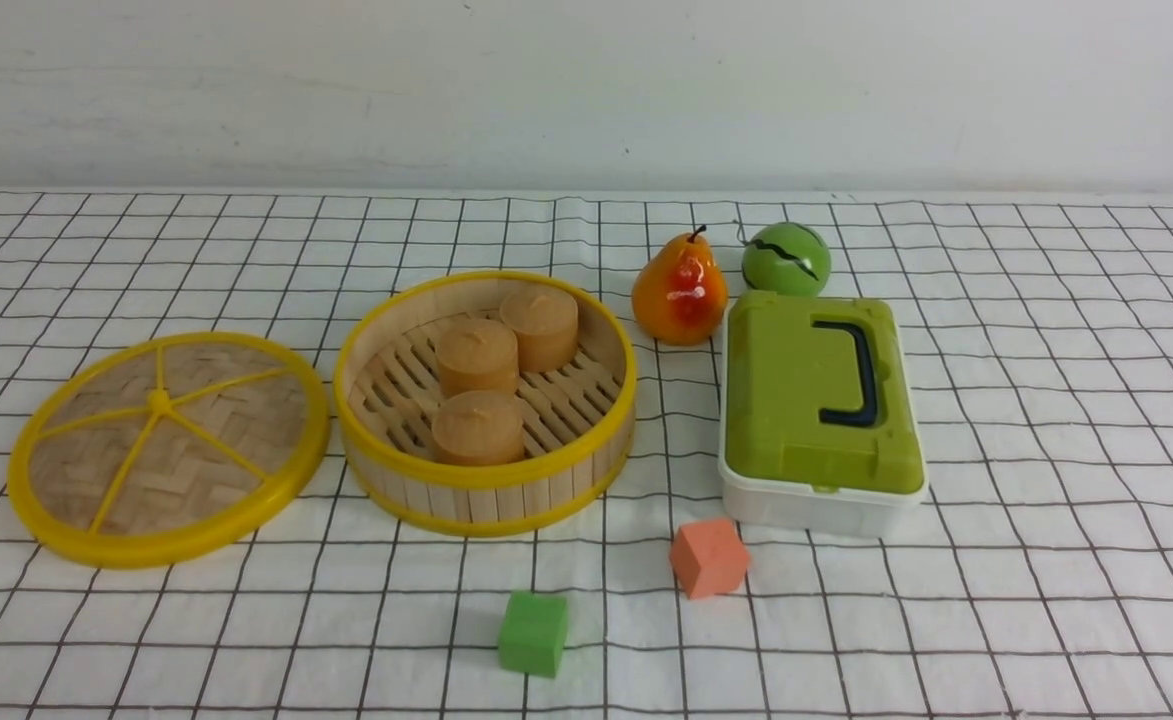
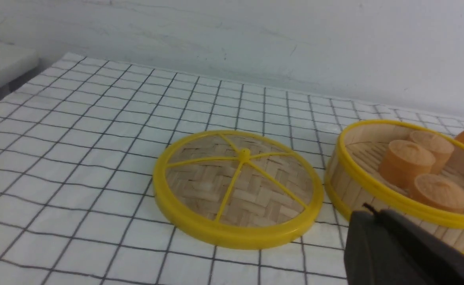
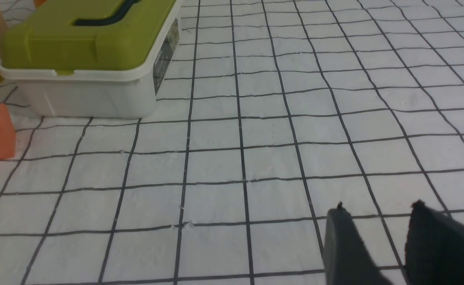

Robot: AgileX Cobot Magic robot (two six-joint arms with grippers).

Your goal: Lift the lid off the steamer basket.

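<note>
The lid [image 1: 168, 448], woven tan bamboo with a yellow rim and spokes, lies flat on the cloth left of the steamer basket [image 1: 486, 505]. The basket stands uncovered with three tan buns [image 1: 478, 355] inside. Both also show in the left wrist view: the lid [image 2: 237, 188] and the basket [image 2: 374, 186]. My left gripper [image 2: 374, 211] is shut and empty, held above the cloth near the gap between lid and basket. My right gripper [image 3: 378, 209] is open and empty over bare cloth, right of the box. Neither gripper shows in the front view.
A white box with a green lid and black handle [image 1: 818, 410] stands right of the basket, also in the right wrist view [image 3: 89, 59]. A pear [image 1: 679, 290] and a green ball [image 1: 786, 258] sit behind it. An orange cube [image 1: 709, 557] and a green cube [image 1: 533, 632] lie in front.
</note>
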